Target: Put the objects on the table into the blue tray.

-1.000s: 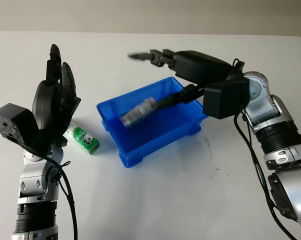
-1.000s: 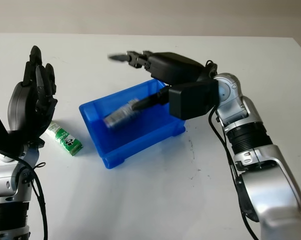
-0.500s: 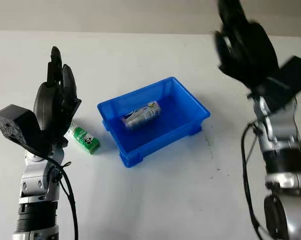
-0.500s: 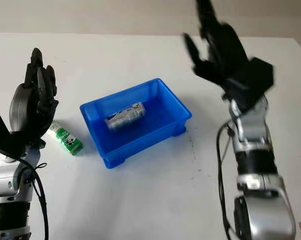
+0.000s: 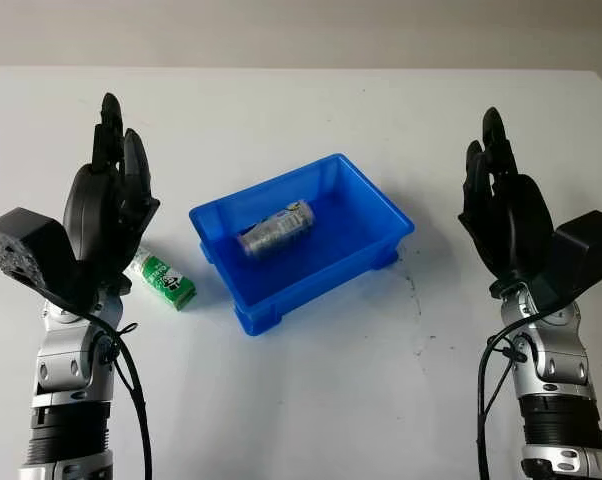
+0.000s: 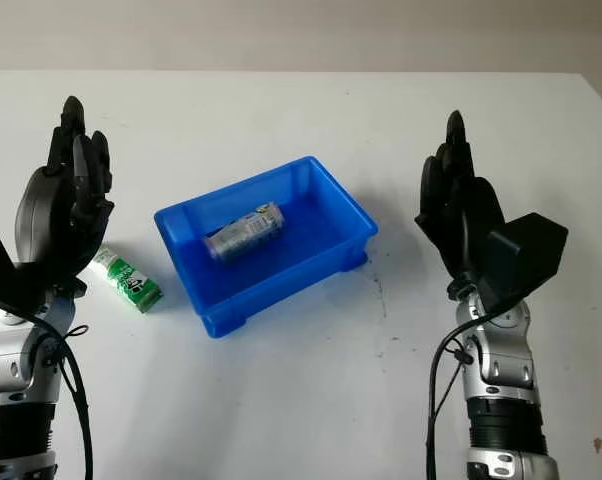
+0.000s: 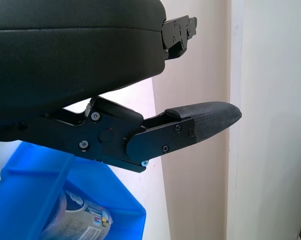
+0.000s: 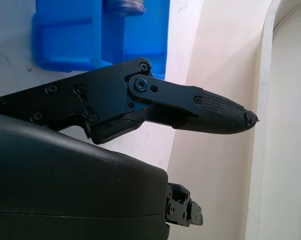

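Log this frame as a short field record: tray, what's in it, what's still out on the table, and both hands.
tray: blue tray, mid-table
in tray: silver can, lying on its side
outside tray: green carton, on the table beside the tray, by the left hand
left hand: open, raised above the carton, holding nothing
right hand: open, raised on the tray's other side, holding nothing
task status: carton not yet in tray

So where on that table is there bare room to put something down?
Plenty: the wide stretch behind the blue tray, the near strip between the two arms, and the gap between tray and right hand. It is crowded only between the tray and the left hand, where the green carton lies. The can takes part of the tray.
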